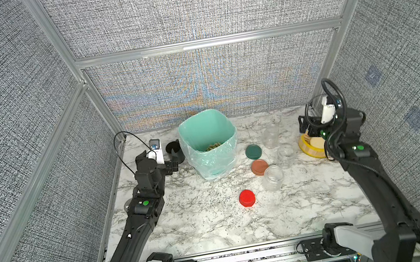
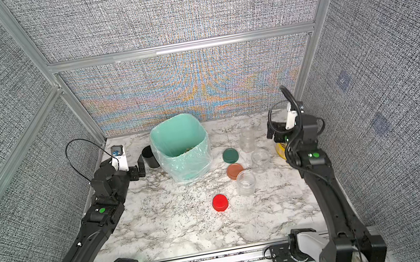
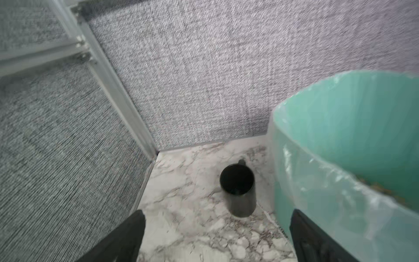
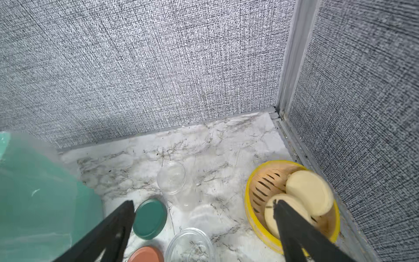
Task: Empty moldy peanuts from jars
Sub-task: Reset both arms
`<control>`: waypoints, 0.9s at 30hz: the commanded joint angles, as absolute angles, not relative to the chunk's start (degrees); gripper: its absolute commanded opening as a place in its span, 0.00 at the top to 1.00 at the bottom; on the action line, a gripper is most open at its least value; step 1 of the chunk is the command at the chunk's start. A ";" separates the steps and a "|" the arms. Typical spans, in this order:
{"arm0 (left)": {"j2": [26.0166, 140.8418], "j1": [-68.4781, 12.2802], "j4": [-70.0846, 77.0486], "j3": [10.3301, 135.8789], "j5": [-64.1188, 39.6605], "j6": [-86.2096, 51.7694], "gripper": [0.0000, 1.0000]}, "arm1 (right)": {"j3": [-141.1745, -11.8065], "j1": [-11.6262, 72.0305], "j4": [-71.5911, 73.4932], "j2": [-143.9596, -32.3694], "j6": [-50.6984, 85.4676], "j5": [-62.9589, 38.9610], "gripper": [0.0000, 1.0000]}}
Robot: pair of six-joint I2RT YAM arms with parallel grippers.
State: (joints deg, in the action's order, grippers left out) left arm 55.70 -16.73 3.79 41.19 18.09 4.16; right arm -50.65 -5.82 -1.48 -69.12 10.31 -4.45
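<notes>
Marble tabletop (image 1: 219, 228) is enclosed by grey fabric walls.

In both top views a lined bin (image 1: 214, 165) is seen at the back, with peanuts (image 1: 213, 146) heaped on its bottom. Three clear jars (image 1: 273, 177) are stood upright, uncapped and empty, right of the bin. A green lid (image 1: 253, 151) and an orange lid (image 1: 259, 167) are laid between bin and jars, and a red lid (image 1: 247, 198) lies in front of the bin. The left gripper (image 1: 173, 166) is held just left of the bin, beside a mug (image 1: 174, 150), well apart from the jars. The right gripper (image 1: 303, 124) is held right of the bin, beyond the jars, over a basket (image 1: 307, 151).

From the left wrist, the fingers (image 3: 127, 238) are seen spread wide with nothing between them. The mug is stood ahead of them, and the bin wall rises just beside one finger. Peanuts are glimpsed inside the bin.

From the right wrist, the fingers (image 4: 108, 231) are likewise spread wide, and nothing is gripped. The far jar (image 4: 173, 181) is seen ahead, between the fingers but apart from both. A second jar (image 4: 190, 242) is cut off at the frame edge. The green lid lies just beside one finger, and two pale discs (image 4: 308, 195) in the basket lie behind the other.
</notes>
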 commanded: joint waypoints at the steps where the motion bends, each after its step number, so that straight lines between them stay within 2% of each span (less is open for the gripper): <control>1: 56.43 -16.61 2.68 37.14 29.09 -1.14 0.00 | -40.59 -6.18 18.17 -64.75 13.94 -0.42 0.02; 7: 59.36 -16.57 11.19 27.96 36.41 -8.24 0.00 | -18.11 -6.23 42.46 -58.41 14.99 1.68 0.02; 12: 62.37 -16.53 19.86 22.87 38.68 -7.05 0.00 | -6.52 -6.07 60.40 -60.32 12.09 3.47 0.02; 20: 70.96 -16.28 32.64 21.18 35.64 0.02 0.00 | -0.92 -5.89 79.53 -73.15 8.29 3.36 0.02; 25: 75.06 -14.87 33.29 23.78 32.44 1.75 0.00 | -0.78 -4.91 91.76 -84.45 7.03 2.56 0.02; 27: 76.11 -13.63 30.67 25.77 30.23 1.09 0.00 | -1.65 -4.19 89.67 -85.62 5.74 1.92 0.02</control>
